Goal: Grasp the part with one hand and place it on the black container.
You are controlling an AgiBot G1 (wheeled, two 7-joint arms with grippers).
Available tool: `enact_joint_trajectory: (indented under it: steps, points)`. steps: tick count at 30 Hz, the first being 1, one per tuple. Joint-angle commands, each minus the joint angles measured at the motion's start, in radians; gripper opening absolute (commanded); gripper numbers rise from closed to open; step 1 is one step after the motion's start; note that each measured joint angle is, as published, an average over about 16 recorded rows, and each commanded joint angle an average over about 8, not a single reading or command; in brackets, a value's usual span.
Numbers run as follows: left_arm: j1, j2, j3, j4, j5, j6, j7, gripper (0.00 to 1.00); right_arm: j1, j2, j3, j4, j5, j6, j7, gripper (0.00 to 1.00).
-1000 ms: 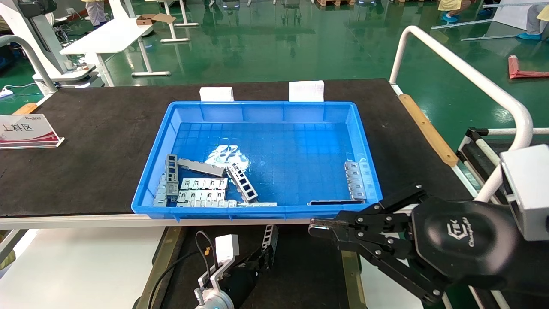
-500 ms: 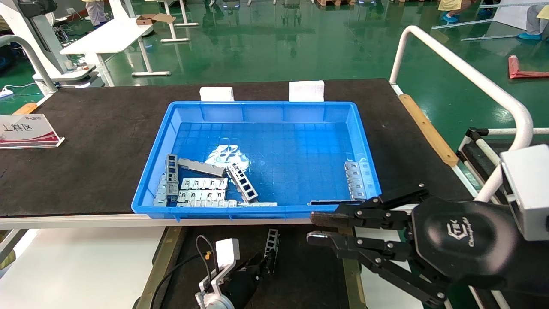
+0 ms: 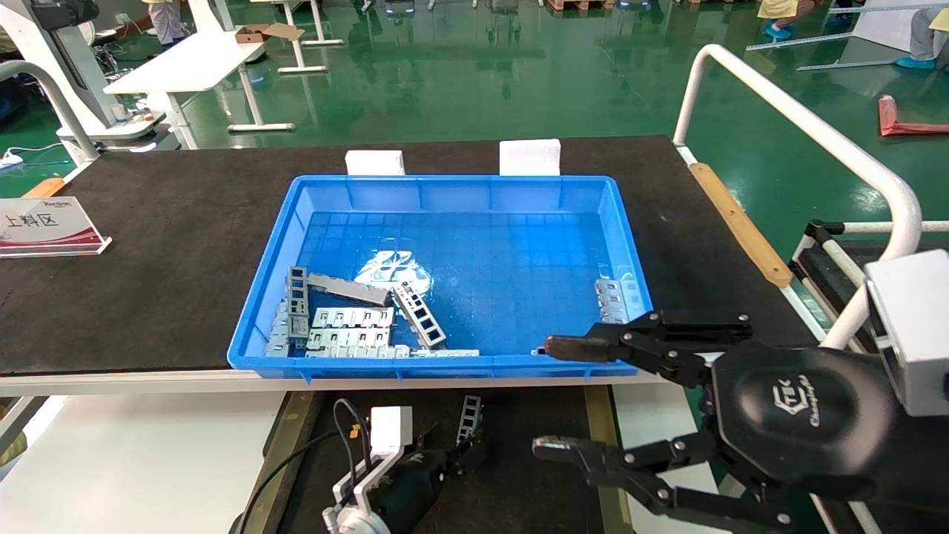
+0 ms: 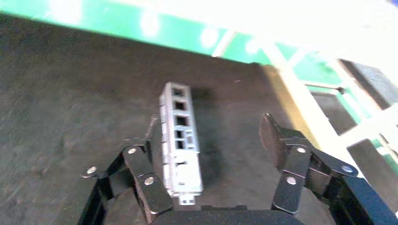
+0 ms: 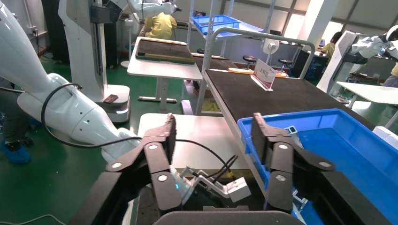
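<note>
Part (image 3: 468, 417) lies on the black container (image 3: 534, 475), beside one finger of the left gripper (image 4: 213, 140), whose jaws stand apart, apparently after letting go. One blue crate (image 3: 311, 363) behind holds several more metal pieces, too jumbled to count. Right gripper (image 3: 556, 397) hovers over the crate's near corner, jaws wide apart and empty.

Left gripper (image 3: 463, 452) is sitting low at the near edge of the head view, jaws standing wide apart, and the wrist camera is showing one finger (image 4: 152, 187) lying against a slim metal bar. Right gripper (image 3: 552, 397) is hanging out front on the right, jaws spread wide, gripping nothing.
</note>
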Motion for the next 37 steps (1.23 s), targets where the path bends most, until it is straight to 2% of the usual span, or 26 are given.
enact_joint_trajectory:
  steps: [1, 13, 24, 30, 37]
  points:
    - [0.012, -0.018, -0.008, -0.015, 0.008, 0.04, 0.008, 1.0, 0.0, 0.0, 0.0, 0.0, 0.0, 0.0, 0.0, 1.0]
    - [0.024, -0.283, 0.101, -0.183, 0.033, 0.248, -0.044, 1.0, 0.0, 0.0, -0.001, 0.0, 0.001, 0.0, 0.0, 1.0]
    - [0.043, -0.521, 0.116, -0.331, 0.048, 0.36, -0.067, 1.0, 0.0, 0.001, -0.001, 0.0, 0.001, 0.001, -0.001, 1.0]
    - [0.043, -0.584, 0.099, -0.361, 0.038, 0.417, -0.066, 1.0, 0.0, 0.001, -0.002, 0.0, 0.001, 0.001, -0.001, 1.0]
    - [0.051, -0.596, 0.07, -0.363, 0.016, 0.446, -0.05, 1.0, 0.0, 0.001, -0.002, 0.0, 0.001, 0.001, -0.001, 1.0]
